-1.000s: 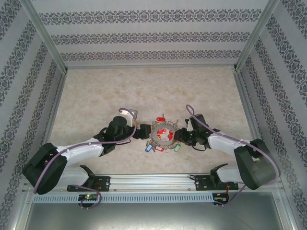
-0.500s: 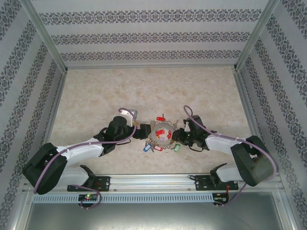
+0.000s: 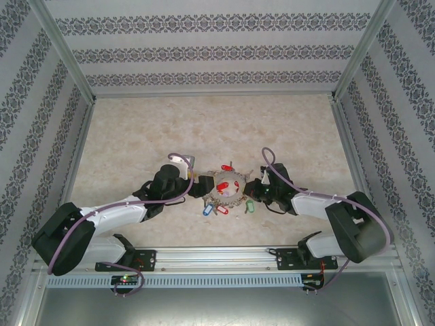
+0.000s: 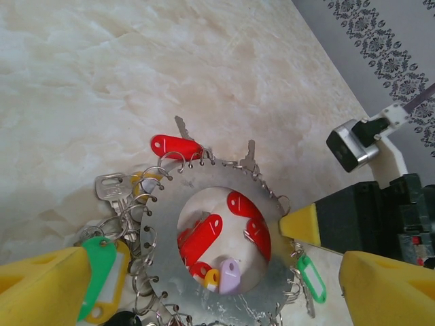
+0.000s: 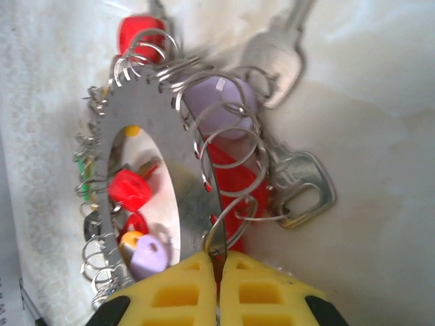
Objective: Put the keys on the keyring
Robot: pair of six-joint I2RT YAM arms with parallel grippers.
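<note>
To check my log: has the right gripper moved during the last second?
Yes. The right gripper moved slightly left toward the keyring, judged against its fixed base.

table [image 3: 136, 136] — beige marbled top | walls [image 3: 204, 54] — grey-striped damask paper | metal frame posts [image 3: 62, 51] at corners

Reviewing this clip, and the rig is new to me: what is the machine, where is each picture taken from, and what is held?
Two robot arms are bolted at the near edge of a table, each ending in a two-finger gripper. The wide picture looks down from above and behind them. The other two come from wrist cameras, hence the yellow fingers at the bottom. Between the arms is a flat metal keyring fringed with tagged keys. The right gripper is shut on its rim. The left gripper is open, one finger either side.
</note>
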